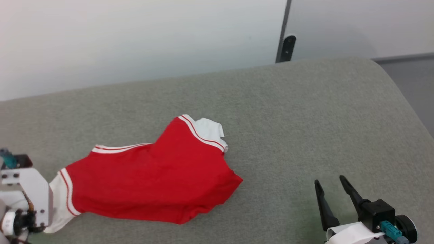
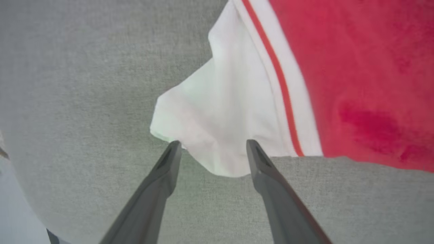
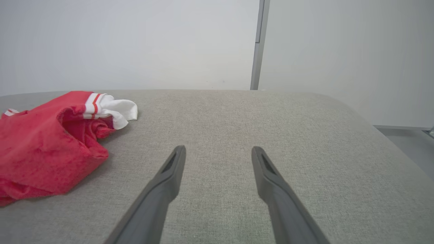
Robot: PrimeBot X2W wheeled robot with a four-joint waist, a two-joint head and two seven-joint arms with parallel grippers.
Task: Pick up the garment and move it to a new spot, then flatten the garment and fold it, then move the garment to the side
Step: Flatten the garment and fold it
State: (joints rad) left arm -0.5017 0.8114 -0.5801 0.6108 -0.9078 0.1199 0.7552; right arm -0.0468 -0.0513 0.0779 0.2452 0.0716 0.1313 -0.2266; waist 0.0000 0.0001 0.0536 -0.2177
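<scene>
Now the garment [image 1: 152, 183] lies crumpled left of the surface's [image 1: 305, 118] middle. It looks soft and limp, probably best pinched at a sleeve. Open, the left gripper [image 2: 212, 149] flanks one sleeve; the right gripper [image 1: 329, 180] is open too.

garment [image 1: 152, 183]: soft cloth, matt; red body faintly napped, white sleeves smoother
padded surface [image 1: 305, 118]: grey woven fabric, matt, fine rough weave
left gripper [image 2: 212, 143], right gripper [image 1: 329, 179]: dark fingers, smooth, matt, plastic-looking
wall [image 1: 135, 40]: smooth, matt

Red garment [image 1: 152, 179] w/ wht sleeves, rumpled on grey pad [image 1: 305, 118]
</scene>
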